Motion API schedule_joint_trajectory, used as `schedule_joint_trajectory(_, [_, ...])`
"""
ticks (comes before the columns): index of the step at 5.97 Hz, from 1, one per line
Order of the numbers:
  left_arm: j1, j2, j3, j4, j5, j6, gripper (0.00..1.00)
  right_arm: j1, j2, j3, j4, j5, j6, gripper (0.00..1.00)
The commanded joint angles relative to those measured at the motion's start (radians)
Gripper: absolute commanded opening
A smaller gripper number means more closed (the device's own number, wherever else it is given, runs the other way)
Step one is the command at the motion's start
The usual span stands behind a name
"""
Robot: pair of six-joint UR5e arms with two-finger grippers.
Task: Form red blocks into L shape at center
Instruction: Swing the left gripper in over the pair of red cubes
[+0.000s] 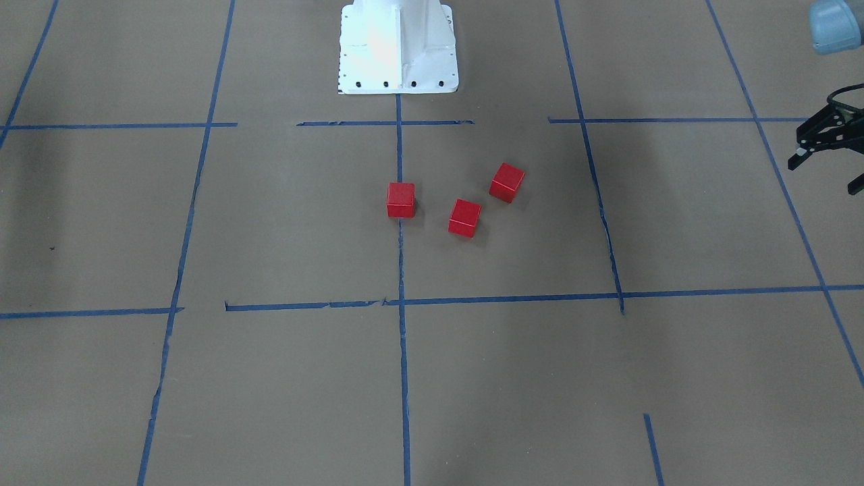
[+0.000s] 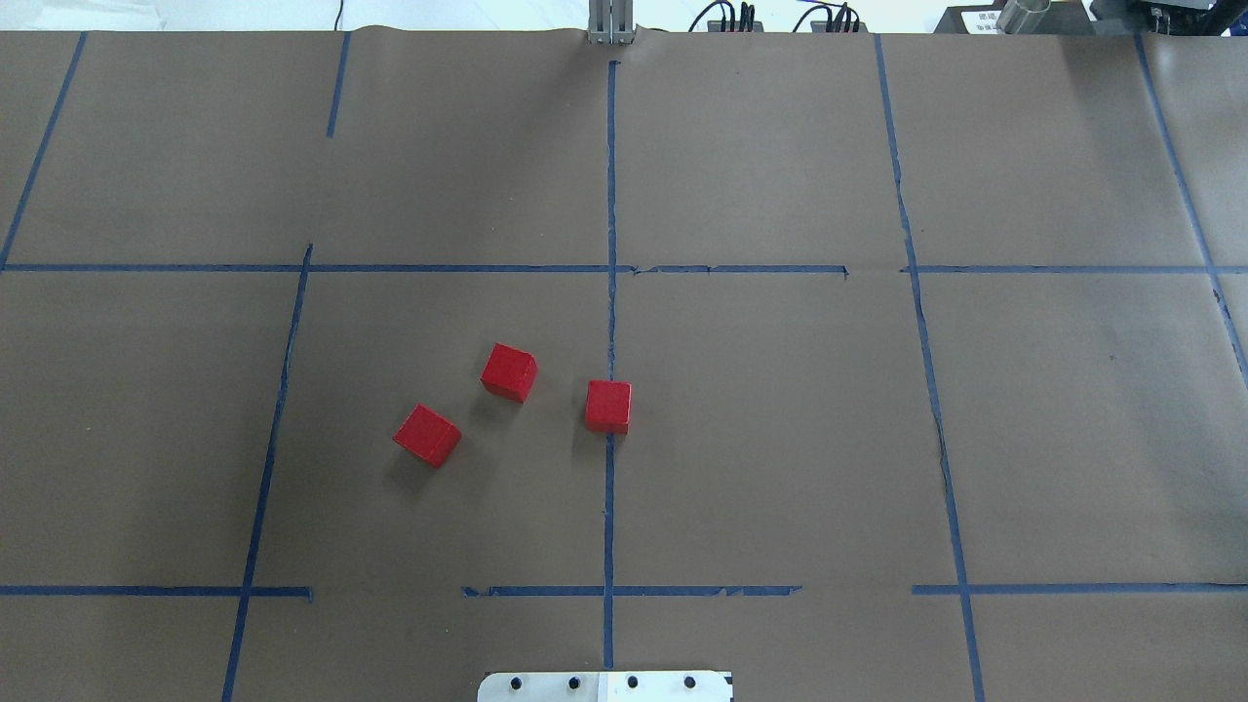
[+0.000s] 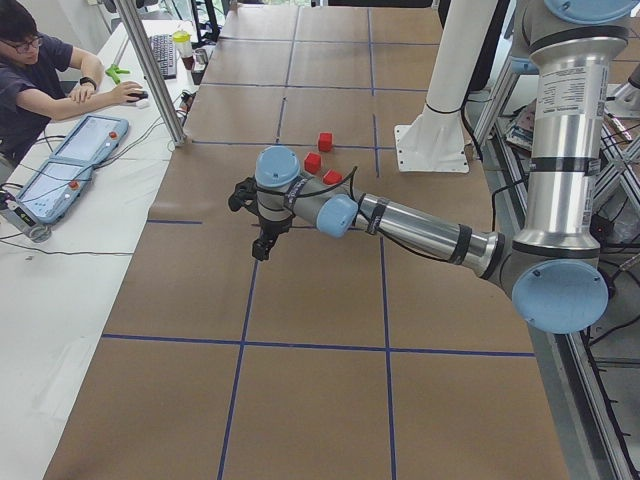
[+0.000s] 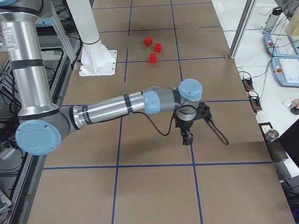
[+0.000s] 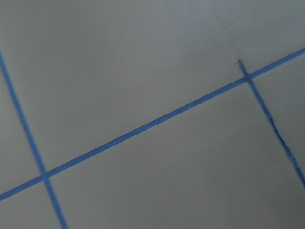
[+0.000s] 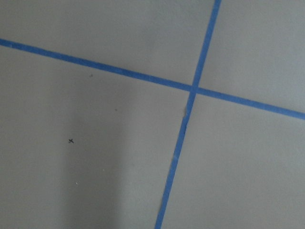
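Three red blocks lie apart near the table's center: one (image 1: 401, 200) on the middle tape line, one (image 1: 464, 217) beside it, one (image 1: 507, 182) farther out. In the overhead view they are the block on the line (image 2: 608, 406), the middle one (image 2: 509, 371) and the outer one (image 2: 427, 435). None touch. My left gripper (image 1: 827, 170) is open and empty, far from the blocks at the table's left side; it also shows in the exterior left view (image 3: 262, 228). My right gripper (image 4: 189, 129) hangs over the table's right part, far from the blocks; it is open.
The white robot base (image 1: 398, 47) stands behind the blocks. Blue tape lines (image 2: 610, 244) grid the brown paper. Both wrist views show only paper and tape. An operator (image 3: 40, 80) sits at a side table with teach pendants (image 3: 60, 170) beyond a metal post (image 3: 150, 70).
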Motion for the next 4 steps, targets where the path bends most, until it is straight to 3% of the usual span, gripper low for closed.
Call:
schedule_joint_trajectory(1, [0.169, -0.163, -0.005, -0.008, 0.011, -0.259, 1.0, 0.034, -0.105, 0.102, -0.008, 0.003, 0.019, 1.0])
schedule_joint_trajectory(2, [0.27, -0.243, -0.004, -0.006, 0.046, -0.377, 1.0, 0.033, -0.103, 0.104, -0.003, 0.005, 0.069, 1.0])
schedule_joint_trajectory(4, [0.519, -0.388, 0.019, 0.002, 0.358, -0.575, 1.0, 0.018, -0.102, 0.104, -0.003, 0.0, 0.073, 1.0])
